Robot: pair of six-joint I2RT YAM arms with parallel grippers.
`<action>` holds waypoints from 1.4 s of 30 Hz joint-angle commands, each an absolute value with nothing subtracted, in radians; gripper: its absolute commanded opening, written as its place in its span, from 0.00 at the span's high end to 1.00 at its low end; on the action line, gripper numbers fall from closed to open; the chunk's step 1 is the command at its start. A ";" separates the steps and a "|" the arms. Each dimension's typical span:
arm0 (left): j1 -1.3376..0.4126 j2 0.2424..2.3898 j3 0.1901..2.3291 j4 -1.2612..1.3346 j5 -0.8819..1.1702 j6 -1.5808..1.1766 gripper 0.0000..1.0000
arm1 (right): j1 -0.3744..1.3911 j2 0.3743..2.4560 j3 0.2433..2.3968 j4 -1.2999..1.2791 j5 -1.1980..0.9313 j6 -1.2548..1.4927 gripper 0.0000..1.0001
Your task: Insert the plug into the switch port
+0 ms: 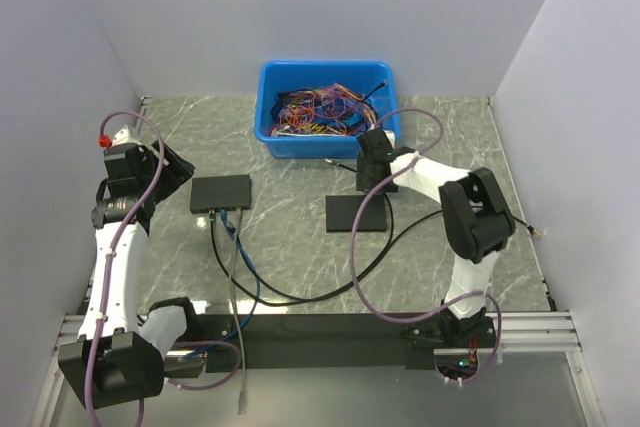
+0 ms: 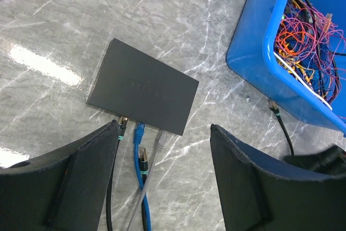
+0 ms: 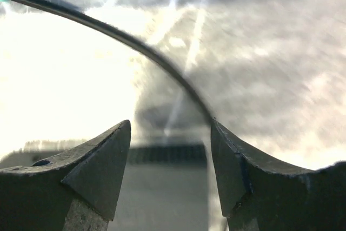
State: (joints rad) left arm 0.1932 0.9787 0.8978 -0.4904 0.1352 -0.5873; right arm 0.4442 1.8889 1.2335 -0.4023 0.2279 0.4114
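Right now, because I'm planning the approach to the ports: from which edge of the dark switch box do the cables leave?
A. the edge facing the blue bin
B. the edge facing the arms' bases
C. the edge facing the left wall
B: in the top view the cables leave the switch box at its near edge.

Nothing legible shows in any view: no word, brand, number or sign can be read. The nearest thing to lettering is on the network switch. In the left wrist view, a faint row of embossed marks runs across the middle of its dark charcoal top face. The marks are too dim and too small to make out. In the top view the same face shows only as a plain dark surface.
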 commanded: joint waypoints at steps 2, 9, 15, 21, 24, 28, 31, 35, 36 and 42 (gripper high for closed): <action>0.198 0.965 0.891 -0.462 0.160 -0.569 0.26 | 0.434 1.706 1.186 -0.402 0.333 0.446 0.32; 0.199 0.953 0.885 -0.453 0.179 -0.572 0.26 | 0.374 1.598 1.114 -0.416 0.348 0.473 0.29; 0.198 0.954 0.884 -0.456 0.178 -0.571 0.26 | 0.370 1.747 1.163 -0.390 0.080 0.425 0.32; 0.198 0.954 0.881 -0.457 0.173 -0.569 0.26 | 0.371 1.839 1.219 -0.380 0.037 0.419 0.32; 0.198 0.957 0.885 -0.460 0.169 -0.571 0.26 | 0.373 1.870 1.250 -0.408 0.075 0.417 0.33; 0.199 0.953 0.884 -0.460 0.166 -0.569 0.26 | 0.382 1.911 1.295 -0.495 0.182 0.410 0.36; 0.199 0.950 0.884 -0.459 0.170 -0.569 0.26 | 0.387 1.962 1.327 -0.552 0.189 0.397 0.47; 0.201 0.953 0.884 -0.457 0.176 -0.569 0.26 | 0.387 2.026 1.353 -0.601 0.132 0.377 0.69; 0.199 0.953 0.881 -0.457 0.178 -0.569 0.26 | 0.387 2.043 1.353 -0.606 0.121 0.376 0.71; 0.199 0.956 0.882 -0.459 0.173 -0.568 0.26 | 0.384 2.066 1.313 -0.592 0.051 0.361 0.85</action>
